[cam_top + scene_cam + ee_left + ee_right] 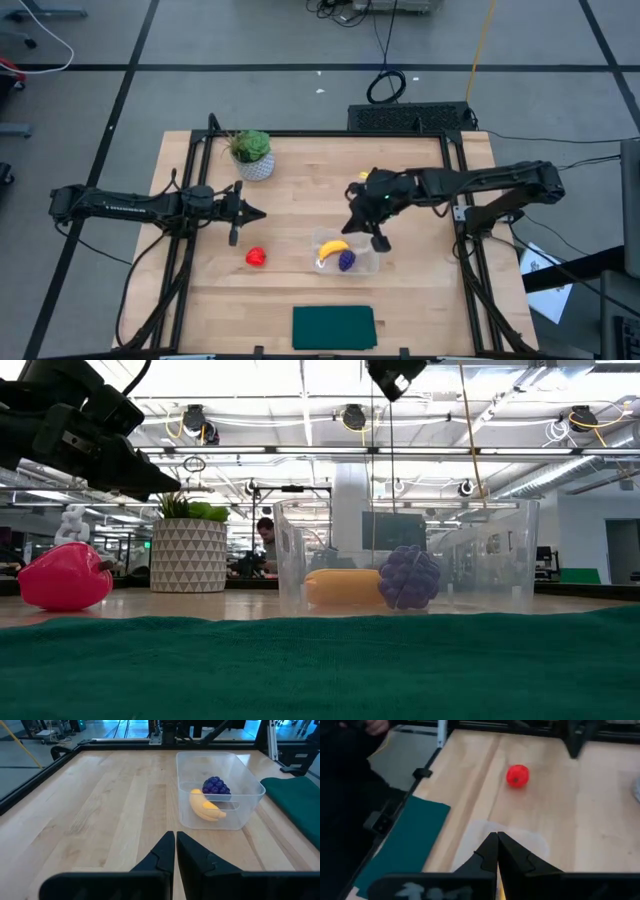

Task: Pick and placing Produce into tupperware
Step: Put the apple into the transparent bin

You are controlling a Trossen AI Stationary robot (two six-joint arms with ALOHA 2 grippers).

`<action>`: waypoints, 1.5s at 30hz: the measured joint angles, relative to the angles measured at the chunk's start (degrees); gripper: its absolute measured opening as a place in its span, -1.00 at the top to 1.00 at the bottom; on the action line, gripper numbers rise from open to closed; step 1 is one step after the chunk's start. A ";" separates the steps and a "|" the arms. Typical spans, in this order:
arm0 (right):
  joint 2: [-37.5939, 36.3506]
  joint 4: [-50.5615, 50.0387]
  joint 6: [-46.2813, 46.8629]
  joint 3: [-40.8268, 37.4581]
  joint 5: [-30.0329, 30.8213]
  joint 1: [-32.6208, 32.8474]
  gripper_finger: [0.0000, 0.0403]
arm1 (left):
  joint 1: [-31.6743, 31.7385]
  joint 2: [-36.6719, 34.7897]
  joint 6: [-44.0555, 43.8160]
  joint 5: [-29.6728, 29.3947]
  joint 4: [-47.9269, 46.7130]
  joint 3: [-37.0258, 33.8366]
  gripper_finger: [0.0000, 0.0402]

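Hovering high above the clear tupperware (352, 256), the right gripper (366, 232) had its fingers pressed together, holding nothing. Inside the tupperware lay the yellow banana (332, 248) and purple grape bunch (347, 260). The red fruit (256, 257) sat well left of it, near the left gripper (240, 212), likewise closed and empty.

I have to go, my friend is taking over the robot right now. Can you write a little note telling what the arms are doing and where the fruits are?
Left gripper: shut, holding nothing, above the table near the red fruit.
Right gripper: shut, holding nothing, above the tupperware.
Done: banana and grape bunch lie inside the tupperware, side by side.
Left: the red fruit sits on the bare wood, apart from the tupperware, on the left arm's side. It needs picking up and placing in the tupperware.
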 joint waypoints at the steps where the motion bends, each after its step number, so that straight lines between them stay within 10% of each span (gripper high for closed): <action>1: -1.00 0.52 0.17 -1.24 0.07 -0.70 1.00 | 0.00 0.00 0.02 0.00 -0.02 0.00 0.88; 22: -24.17 24.92 3.79 -28.27 -1.01 -11.15 1.00 | 0.00 0.00 0.00 0.00 0.09 0.00 0.88; 45: -32.58 30.89 3.04 -36.84 -2.34 -11.54 1.00 | 0.00 0.00 -0.15 -1.42 0.09 0.00 0.88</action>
